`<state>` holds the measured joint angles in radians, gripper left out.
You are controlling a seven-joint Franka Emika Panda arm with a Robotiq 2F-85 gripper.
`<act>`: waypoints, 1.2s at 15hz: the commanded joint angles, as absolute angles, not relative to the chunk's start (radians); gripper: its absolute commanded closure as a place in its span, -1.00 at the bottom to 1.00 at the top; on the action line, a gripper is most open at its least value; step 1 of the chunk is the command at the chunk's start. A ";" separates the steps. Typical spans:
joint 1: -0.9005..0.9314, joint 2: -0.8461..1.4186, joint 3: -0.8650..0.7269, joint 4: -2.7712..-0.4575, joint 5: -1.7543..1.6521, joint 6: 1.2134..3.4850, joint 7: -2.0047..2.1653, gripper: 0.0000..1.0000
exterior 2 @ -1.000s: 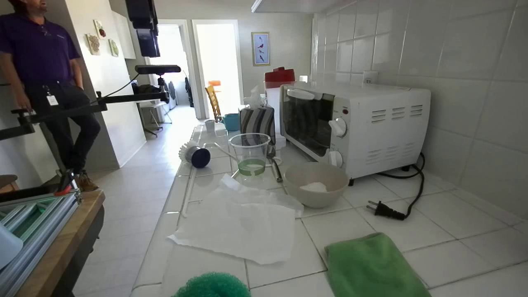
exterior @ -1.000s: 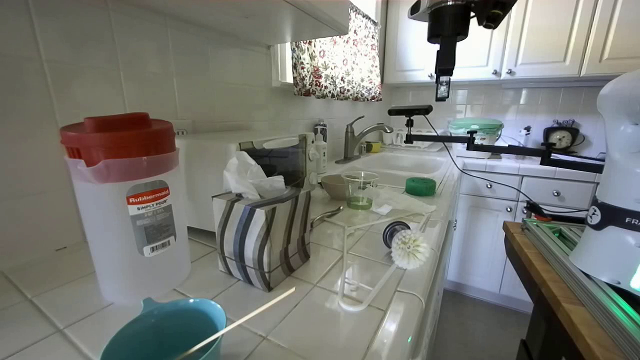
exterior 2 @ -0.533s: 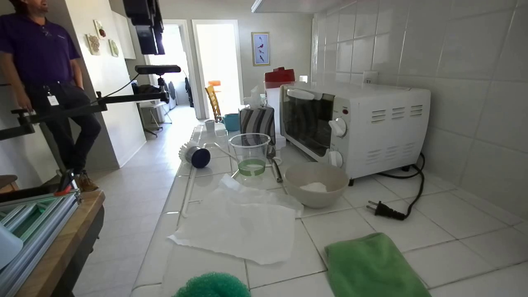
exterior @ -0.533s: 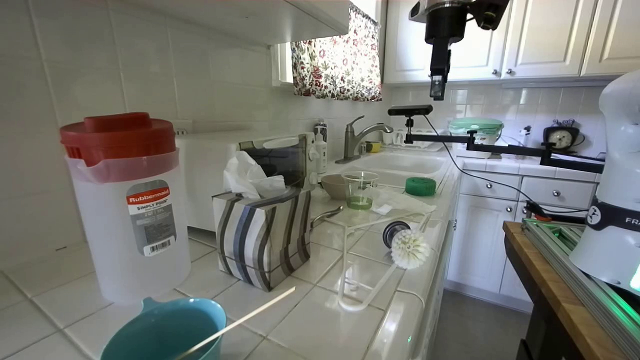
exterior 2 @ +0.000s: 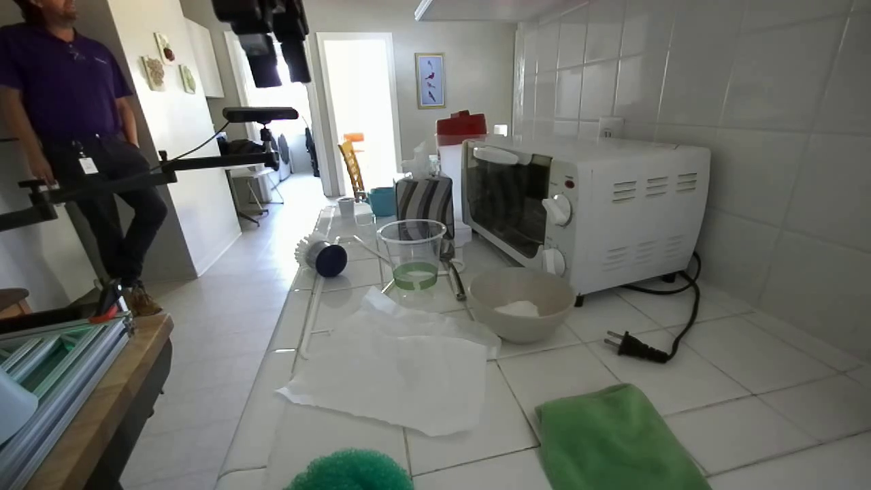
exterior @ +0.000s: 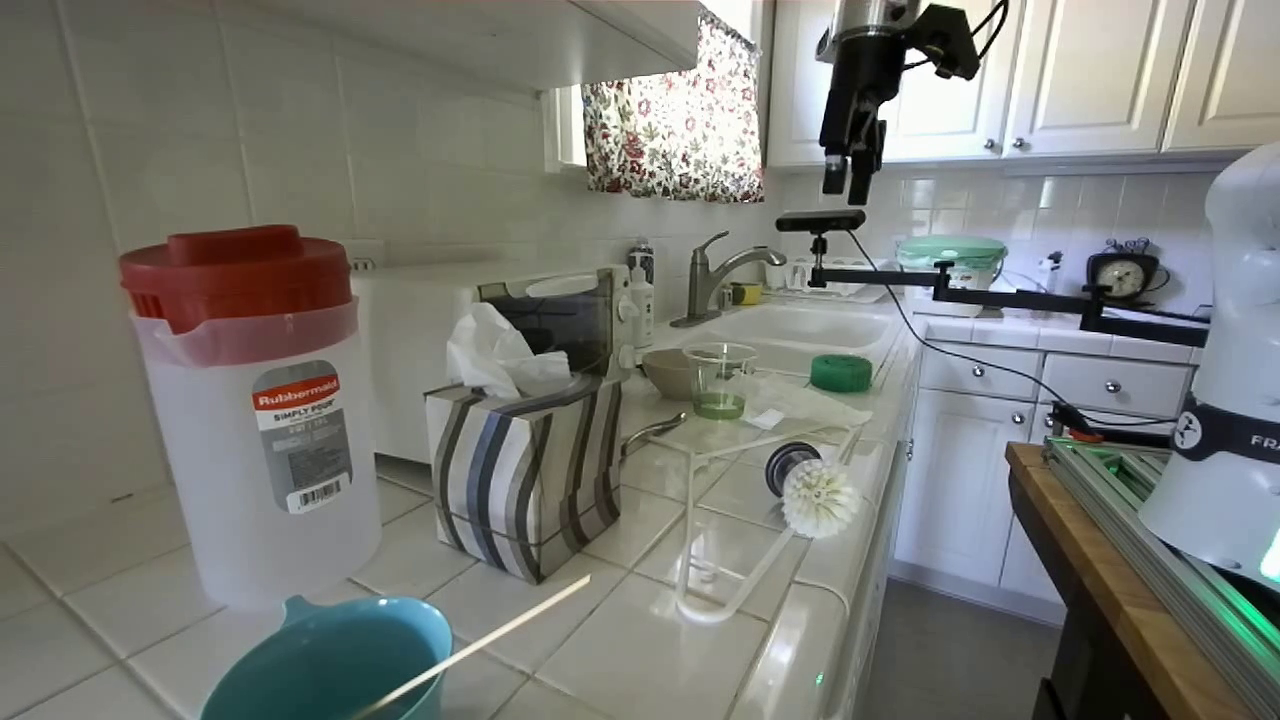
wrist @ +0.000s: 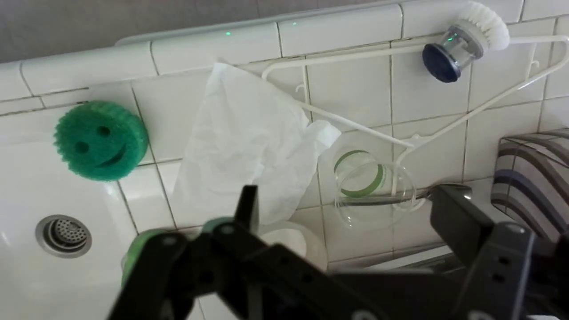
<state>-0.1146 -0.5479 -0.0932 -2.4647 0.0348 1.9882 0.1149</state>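
Observation:
My gripper (wrist: 349, 200) stands open high above the tiled counter, nothing between its fingers. In both exterior views its two fingertips (exterior: 860, 188) show apart, pointing down and slightly tilted. Seen from the wrist, a clear cup (wrist: 361, 175) with a green band lies in the gap between the fingers, well below them. A metal-handled utensil (exterior 2: 456, 280) rests beside the cup. Close by are a crumpled white paper sheet (wrist: 249, 146) and a beige bowl (exterior 2: 520, 306) with something white inside; the gripper partly hides the bowl in the wrist view. A white hanger (wrist: 351, 55) lies under the scrub brush (wrist: 462, 44).
A toaster oven (exterior 2: 633, 204) stands against the wall, near a striped tissue box (exterior: 530, 470) and red-lidded pitcher (exterior: 250, 430). A green smiling sponge (wrist: 101, 141) sits by the sink (wrist: 26, 178). A camera on a black arm (exterior: 880, 277) reaches over beneath the gripper.
The gripper has turned and tilted, shifting a little left in an exterior view and right in the opposite one. Its two fingers now show separately. Things on the counter have stayed put.

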 commanded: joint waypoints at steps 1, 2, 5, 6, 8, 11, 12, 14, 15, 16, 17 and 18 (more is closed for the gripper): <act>-0.126 -0.544 -0.088 -2.464 0.026 1.998 0.110 -1.00; -0.131 -0.527 -0.092 -2.459 0.016 2.018 0.105 -1.00; -0.143 -0.457 -0.113 -2.441 -0.005 2.142 0.070 -1.00; -0.139 -0.429 -0.126 -2.440 0.002 2.207 0.040 -1.00; -0.123 -0.364 -0.145 -2.426 0.038 2.312 0.001 -1.00; -0.096 -0.262 -0.146 -2.379 0.100 2.379 -0.012 -1.00; -0.090 -0.232 -0.139 -2.360 0.112 2.379 -0.003 -1.00; -0.072 -0.176 -0.136 -2.322 0.150 2.365 -0.009 -1.00; -0.068 -0.151 -0.132 -2.303 0.163 2.349 -0.007 -1.00; -0.066 -0.129 -0.128 -2.290 0.171 2.342 -0.003 -1.00; -0.066 -0.107 -0.124 -2.275 0.172 2.323 0.001 -1.00; -0.068 -0.088 -0.119 -2.265 0.167 2.310 0.009 -1.00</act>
<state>-0.0665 -0.1459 -0.1212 -2.3245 0.1335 2.3720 0.0354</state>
